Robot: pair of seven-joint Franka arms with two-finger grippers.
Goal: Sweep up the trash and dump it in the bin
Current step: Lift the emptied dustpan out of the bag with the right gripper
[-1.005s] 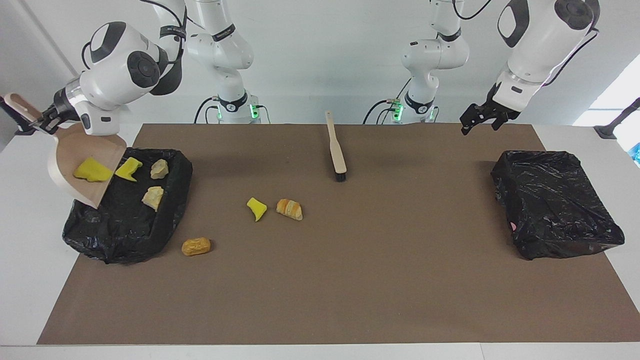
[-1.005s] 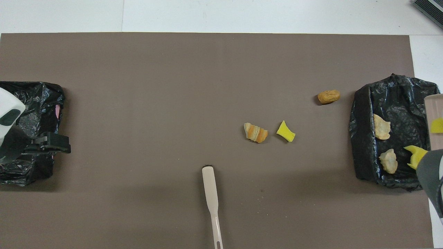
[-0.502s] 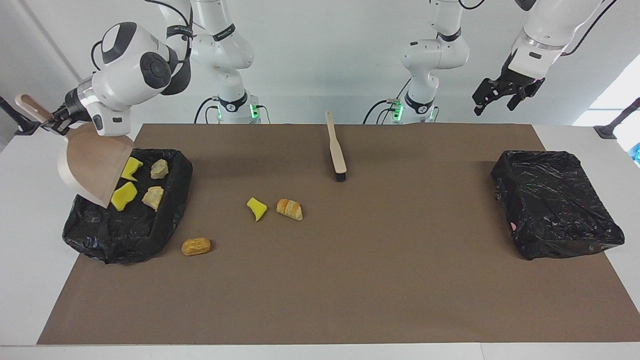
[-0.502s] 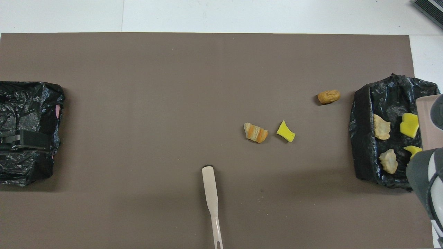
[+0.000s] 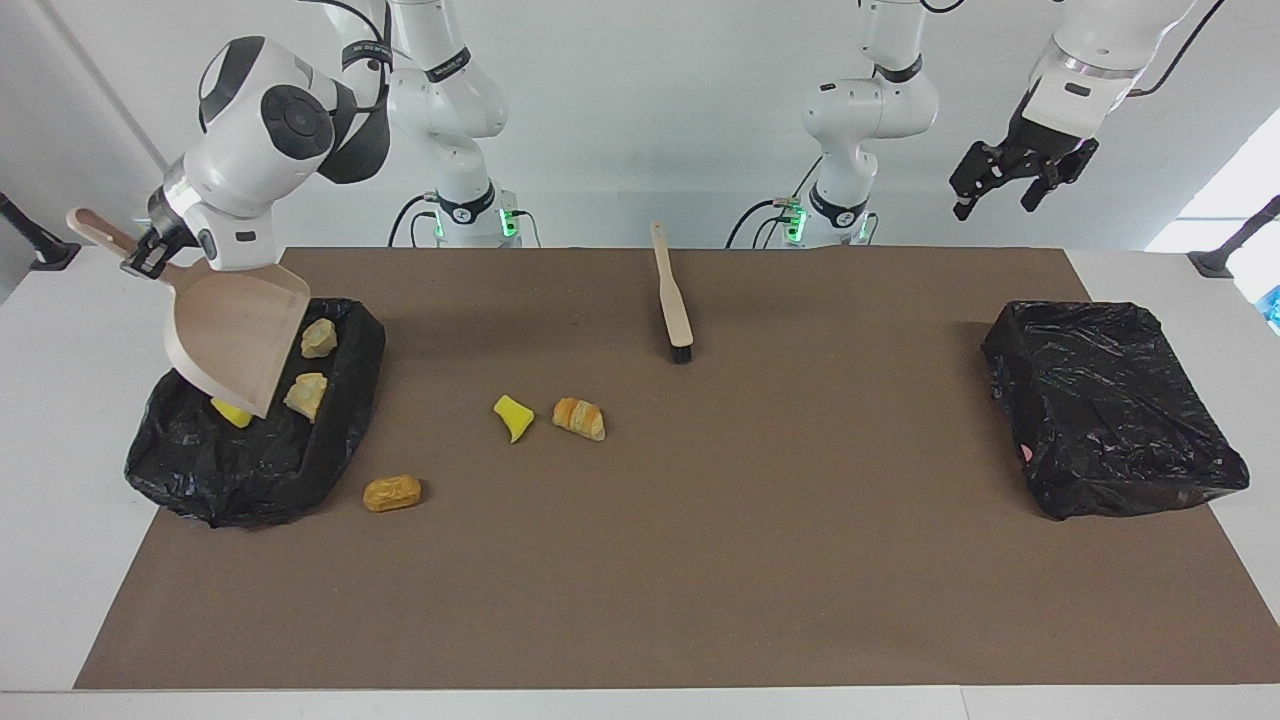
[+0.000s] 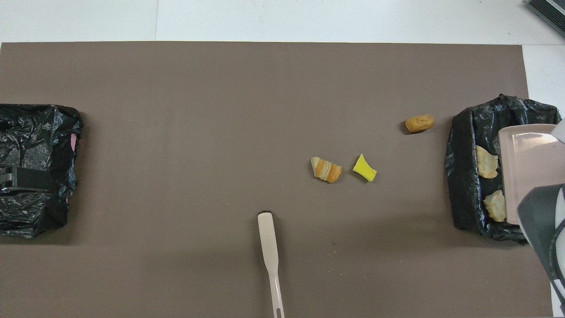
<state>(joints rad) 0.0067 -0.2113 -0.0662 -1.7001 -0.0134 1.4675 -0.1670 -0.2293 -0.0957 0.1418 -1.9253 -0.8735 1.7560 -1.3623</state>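
trash is partly dumped: you see pastry pieces (image 5: 312, 365) and a yellow wedge (image 5: 232, 412) in the bin (image 5: 330, 455). bun (image 5: 392, 492), sponge wedge (image 5: 513, 416) and croissant piece (image 5: 580, 417) remain on the mat. your right gripper (image 5: 145, 255) clamps the tilted dustpan (image 5: 235, 335) over the bin; left gripper (image 5: 1010, 172) waits spread, holding nothing.

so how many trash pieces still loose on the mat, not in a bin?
3: a bun beside the bin at the right arm's end, and a yellow sponge wedge and a striped pastry side by side toward mid-table.
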